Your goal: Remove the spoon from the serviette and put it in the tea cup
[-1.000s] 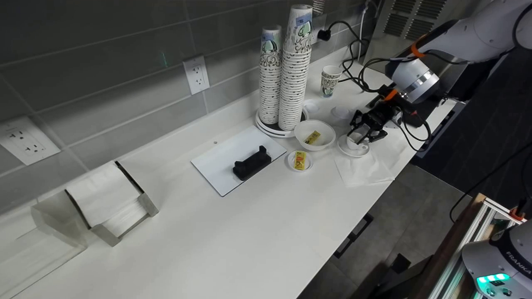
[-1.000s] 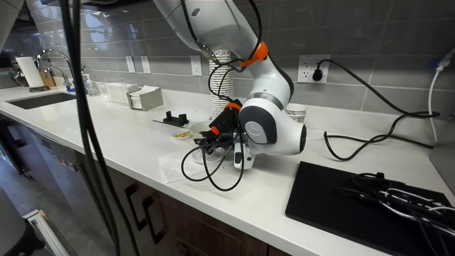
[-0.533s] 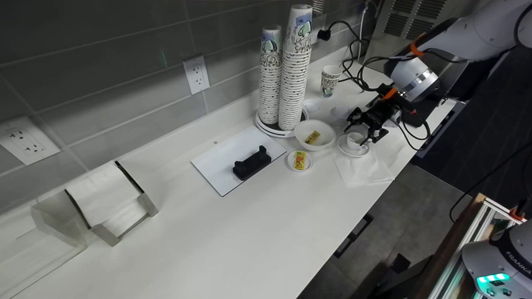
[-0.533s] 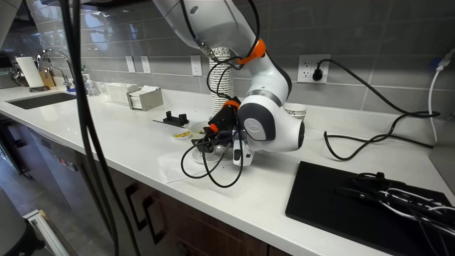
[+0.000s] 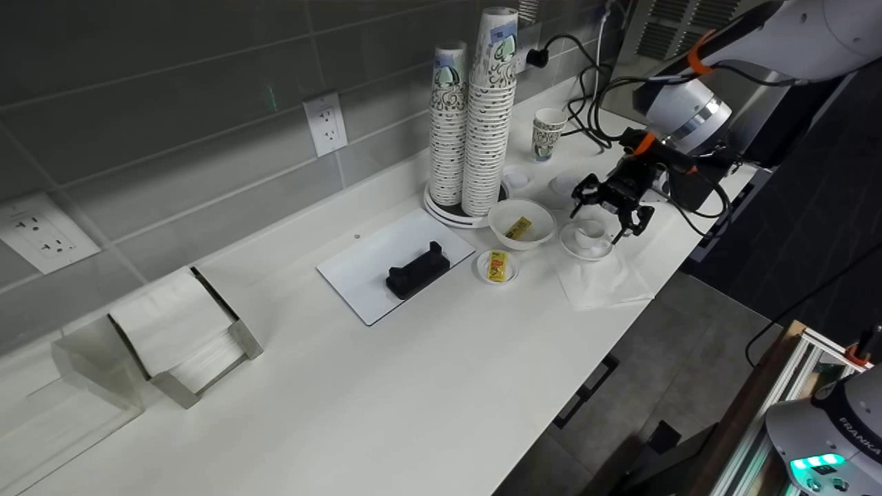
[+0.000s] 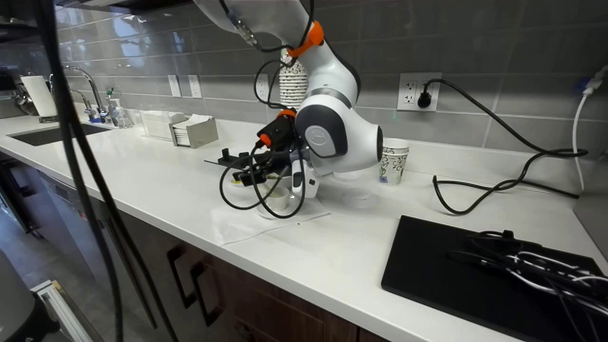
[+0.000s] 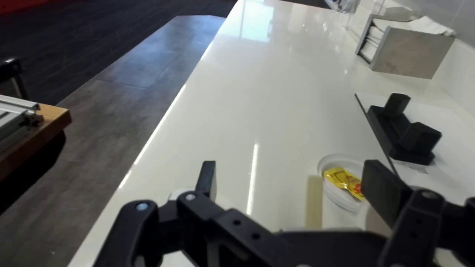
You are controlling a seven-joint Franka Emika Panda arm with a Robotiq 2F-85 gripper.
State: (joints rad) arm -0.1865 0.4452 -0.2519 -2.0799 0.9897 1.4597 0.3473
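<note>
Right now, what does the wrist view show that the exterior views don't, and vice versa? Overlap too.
Wrist view only: a pale tan strip, possibly the spoon, framed by the open gripper; I can't make it out in either exterior view. Also a red patch in the top left corner.

Exterior views only: the tall patterned cup stacks, wall outlets, and the tea cup on its saucer, neither recognizable in the wrist view.

Shared: the gripper, the yellow packet, the black stand and the napkin dispenser.
</note>
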